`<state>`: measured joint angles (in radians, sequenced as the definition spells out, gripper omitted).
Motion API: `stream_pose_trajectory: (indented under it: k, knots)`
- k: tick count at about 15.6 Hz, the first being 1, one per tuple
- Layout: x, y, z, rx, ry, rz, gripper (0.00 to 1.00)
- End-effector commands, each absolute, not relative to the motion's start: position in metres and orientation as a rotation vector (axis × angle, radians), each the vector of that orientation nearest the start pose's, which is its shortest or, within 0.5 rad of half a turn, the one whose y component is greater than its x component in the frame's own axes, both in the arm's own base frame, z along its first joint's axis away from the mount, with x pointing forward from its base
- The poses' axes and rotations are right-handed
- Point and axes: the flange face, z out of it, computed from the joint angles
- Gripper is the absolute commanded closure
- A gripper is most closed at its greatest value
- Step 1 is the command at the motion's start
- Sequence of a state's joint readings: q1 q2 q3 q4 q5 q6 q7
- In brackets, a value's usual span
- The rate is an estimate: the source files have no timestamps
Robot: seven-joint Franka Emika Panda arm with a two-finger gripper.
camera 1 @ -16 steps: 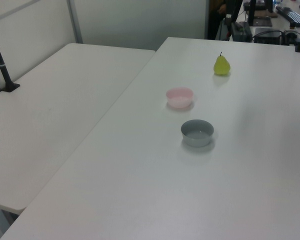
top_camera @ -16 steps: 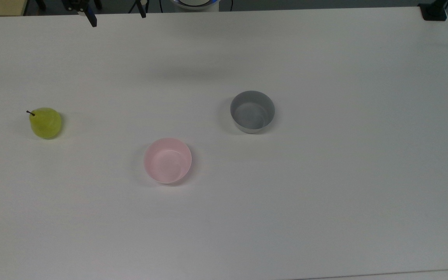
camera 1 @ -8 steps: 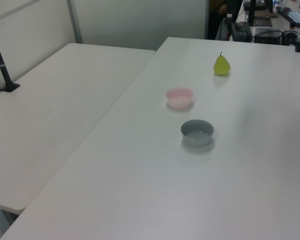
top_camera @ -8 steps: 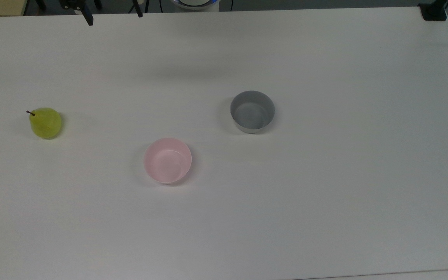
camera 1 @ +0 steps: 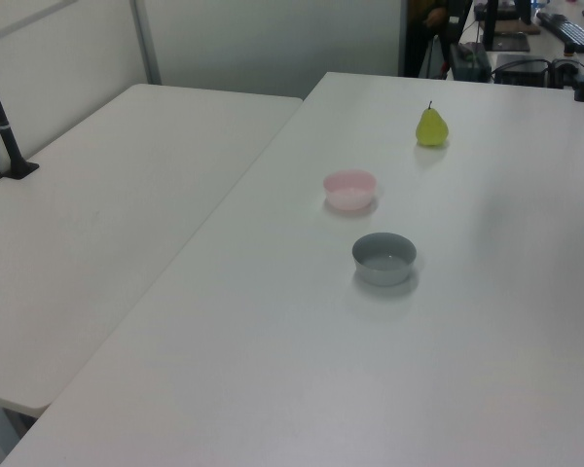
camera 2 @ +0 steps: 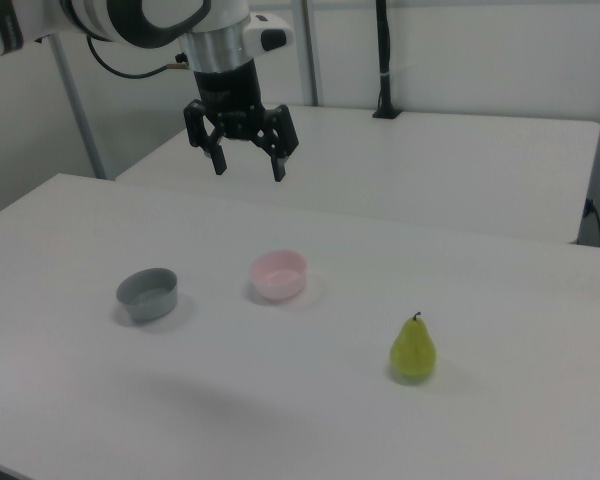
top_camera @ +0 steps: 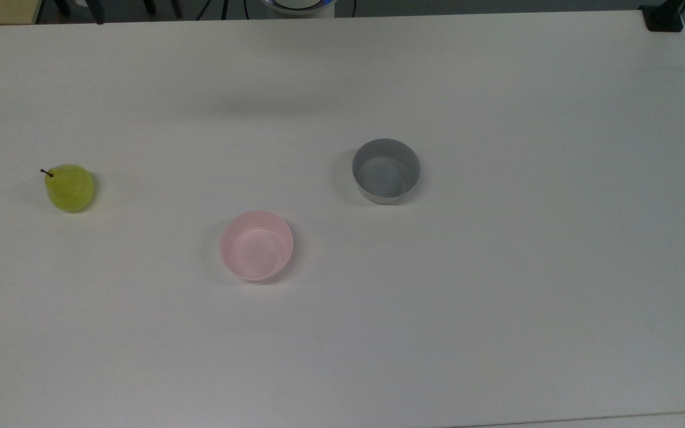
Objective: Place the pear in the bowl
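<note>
The yellow-green pear [top_camera: 69, 188] [camera 1: 431, 126] [camera 2: 413, 350] stands upright on the white table, stem up, at the top view's left. The pale pink bowl [top_camera: 256, 245] [camera 1: 349, 189] [camera 2: 279, 274] sits empty near the table's middle. In the right view my gripper [camera 2: 248, 167] hangs high in the air, open, its dark fingers spread with nothing between them. It is well above the table, behind the pink bowl and far from the pear.
A grey bowl [top_camera: 386, 170] [camera 1: 383, 259] [camera 2: 148, 293] of similar size stands empty beside the pink one. A second white table [camera 1: 97, 214] adjoins the work table. A black post [camera 2: 384, 60] stands at the back in the right view.
In the top view the dark fingertips at the top edge have slid left and upward. The pear and both bowls have not moved.
</note>
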<state>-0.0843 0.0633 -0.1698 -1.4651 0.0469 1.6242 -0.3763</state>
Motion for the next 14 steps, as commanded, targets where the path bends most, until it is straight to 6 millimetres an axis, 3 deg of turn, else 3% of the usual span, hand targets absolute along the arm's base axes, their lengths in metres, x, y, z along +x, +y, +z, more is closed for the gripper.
stream_pose_trajectory:
  k: [1,3,5,9,11,14]
  knots:
    - [0.559,-0.164,0.646,-3.155,-0.343,-0.167,0.0]
    - [0.559,-0.174,0.646,-3.184,-0.373,-0.158,0.0]
    - [0.57,-0.2,0.647,-3.209,-0.292,-0.215,0.0]
    - [0.591,-0.244,0.627,-3.26,-0.207,-0.283,0.0]
    - [0.603,-0.26,0.599,-3.289,-0.186,-0.257,0.0]
    - [0.602,-0.289,0.572,-3.321,-0.154,-0.165,0.01]
